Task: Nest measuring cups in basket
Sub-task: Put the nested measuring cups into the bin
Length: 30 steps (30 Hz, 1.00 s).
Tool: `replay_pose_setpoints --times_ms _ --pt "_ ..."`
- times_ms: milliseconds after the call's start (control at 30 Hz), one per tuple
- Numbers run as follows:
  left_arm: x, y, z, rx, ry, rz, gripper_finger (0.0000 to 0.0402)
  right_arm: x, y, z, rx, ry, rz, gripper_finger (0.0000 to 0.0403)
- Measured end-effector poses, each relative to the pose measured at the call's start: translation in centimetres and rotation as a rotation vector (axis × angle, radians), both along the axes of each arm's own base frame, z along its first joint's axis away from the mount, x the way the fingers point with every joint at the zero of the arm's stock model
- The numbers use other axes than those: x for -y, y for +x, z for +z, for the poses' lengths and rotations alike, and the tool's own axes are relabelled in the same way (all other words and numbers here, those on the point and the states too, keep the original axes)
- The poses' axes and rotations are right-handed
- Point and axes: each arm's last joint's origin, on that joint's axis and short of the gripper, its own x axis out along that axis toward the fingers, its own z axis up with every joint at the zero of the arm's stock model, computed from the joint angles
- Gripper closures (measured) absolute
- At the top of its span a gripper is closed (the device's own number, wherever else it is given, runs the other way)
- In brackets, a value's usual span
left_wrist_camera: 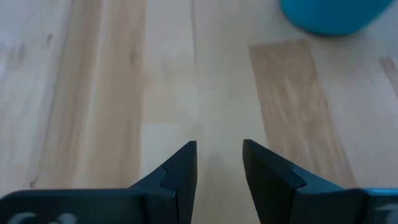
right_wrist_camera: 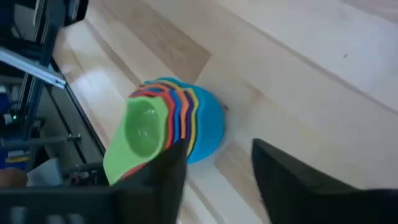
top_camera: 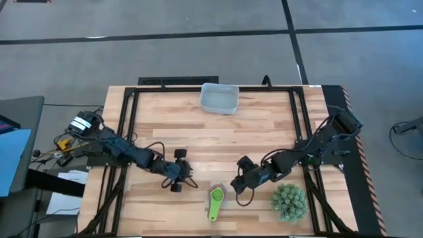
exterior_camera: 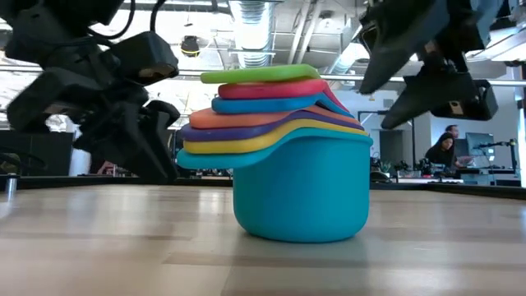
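Right gripper (top_camera: 232,186) parted, empty, just beside nested measuring cups (top_camera: 216,200), stack twd table's near edge. Nearer than left gripper (top_camera: 177,173), also parted, empty, other side of stack. Handles fanned, long axis pointing twd near edge. Teal cup at bottom, green on top. Basket (top_camera: 219,98) well apart at far edge, nothing in it. Spiky plant (top_camera: 289,201) near right arm.
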Motion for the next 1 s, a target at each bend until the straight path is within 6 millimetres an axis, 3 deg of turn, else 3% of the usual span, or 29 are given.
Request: replay_pose_setpoints --times_ms 133,267,400,733,1000 --pt "-1.2 0.4 0.0 0.012 -0.010 0.086 0.0284 0.2 0.3 -0.2 -0.002 -0.008 0.006 0.0131" --pt "-2.4 0.7 0.1 0.022 -0.009 0.160 0.0284 0.2 0.7 0.1 0.029 -0.002 0.115 0.0106" --pt "-3.5 1.1 0.1 0.030 -0.016 0.202 0.0284 -0.2 1.0 0.2 0.067 0.003 0.161 0.0101" --pt "-5.4 1.7 0.4 0.065 -0.045 0.289 0.0284 0.7 2.1 -2.9 -0.033 -0.025 0.172 0.0100" --pt "-6.0 1.8 0.5 0.080 -0.050 0.310 0.0284 0.6 3.2 -1.8 0.116 0.007 0.217 0.0100"
